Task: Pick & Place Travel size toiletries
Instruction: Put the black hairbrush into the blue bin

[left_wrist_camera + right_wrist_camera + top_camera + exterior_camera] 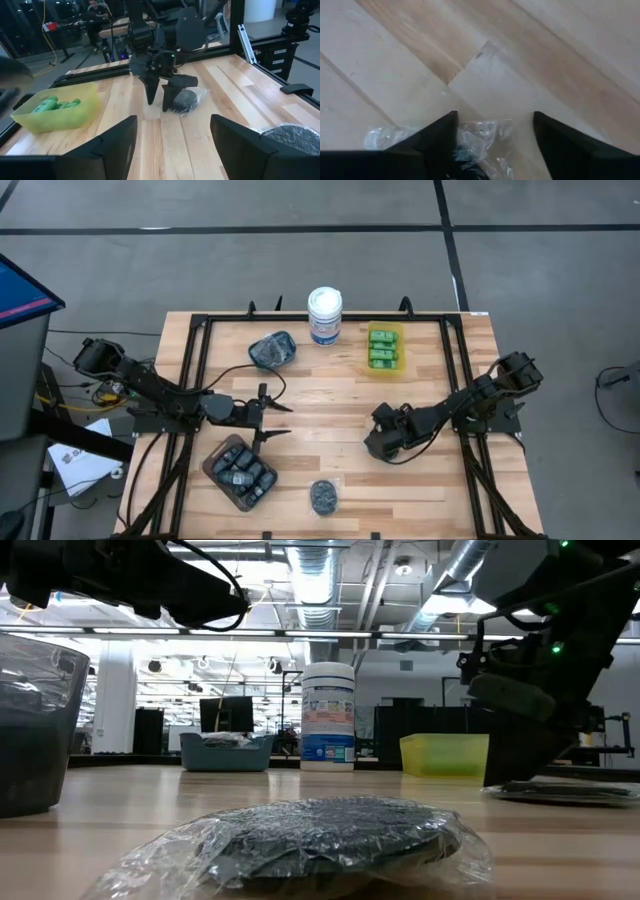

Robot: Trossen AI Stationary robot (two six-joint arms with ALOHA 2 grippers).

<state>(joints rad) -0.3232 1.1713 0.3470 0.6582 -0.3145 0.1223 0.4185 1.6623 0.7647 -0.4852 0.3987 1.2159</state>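
My right gripper [492,145] stands with jaws apart, straddling a wrapped dark piece [184,98] on the bare table [330,430] and holding nothing. It looks light and crinkly (film probably slippery), so I'd pinch the firm disc, not loose wrap.

We see a smooth pale wood table [330,440], and on it crinkled glossy clear plastic wrap [300,845] around a dark piece.
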